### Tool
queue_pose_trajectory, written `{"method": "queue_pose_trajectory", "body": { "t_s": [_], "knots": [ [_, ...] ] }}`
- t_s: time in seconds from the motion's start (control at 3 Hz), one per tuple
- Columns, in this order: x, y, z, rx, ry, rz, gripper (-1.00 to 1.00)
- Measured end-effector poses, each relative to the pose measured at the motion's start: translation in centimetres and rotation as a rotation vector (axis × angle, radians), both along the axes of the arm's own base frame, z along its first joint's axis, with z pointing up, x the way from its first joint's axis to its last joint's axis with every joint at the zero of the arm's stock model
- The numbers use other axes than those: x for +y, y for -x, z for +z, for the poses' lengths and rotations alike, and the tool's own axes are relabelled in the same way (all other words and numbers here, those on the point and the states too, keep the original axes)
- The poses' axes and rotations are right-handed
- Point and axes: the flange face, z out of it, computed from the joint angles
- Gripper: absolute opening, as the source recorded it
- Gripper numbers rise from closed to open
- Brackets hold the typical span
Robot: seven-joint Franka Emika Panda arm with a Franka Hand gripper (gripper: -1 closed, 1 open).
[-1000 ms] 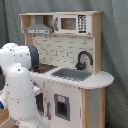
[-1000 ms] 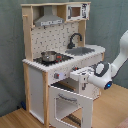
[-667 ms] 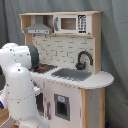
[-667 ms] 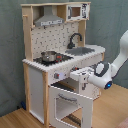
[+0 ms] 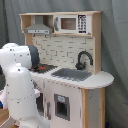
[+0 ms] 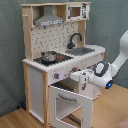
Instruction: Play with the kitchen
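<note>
The kitchen (image 6: 55,60) stands against a grey curtain (image 6: 10,50) on a wooden floor (image 6: 20,119), and only the second exterior view shows it whole. In the second exterior view the arm (image 6: 117,57) reaches in from the second exterior view's right, and its gripper (image 6: 75,76) sits just in front of the row of knobs (image 6: 64,73) under the counter edge. Whether the fingers are apart or together cannot be told; they seem to lie close to a knob, but contact is not clear. Directly below the fingers the oven door (image 6: 70,104) hangs open, tilted outward. Above and behind them a pot (image 6: 48,56) rests on the stovetop, with the sink (image 6: 82,50) and black faucet (image 6: 75,39) farther back. In the first exterior view the arm's white body (image 5: 20,87) hides the gripper.
</note>
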Motion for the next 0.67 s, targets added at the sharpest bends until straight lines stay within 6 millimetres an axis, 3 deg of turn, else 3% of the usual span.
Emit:
{"method": "queue_pose_trajectory", "body": {
  "t_s": [0.33, 0.67],
  "knots": [
    [1.0, 0.5, 3.0, 0.032, -0.057, 0.028, 1.00],
    [4.1, 4.1, 4.7, 0.036, -0.076, 0.114, 1.00]
  ]
}}
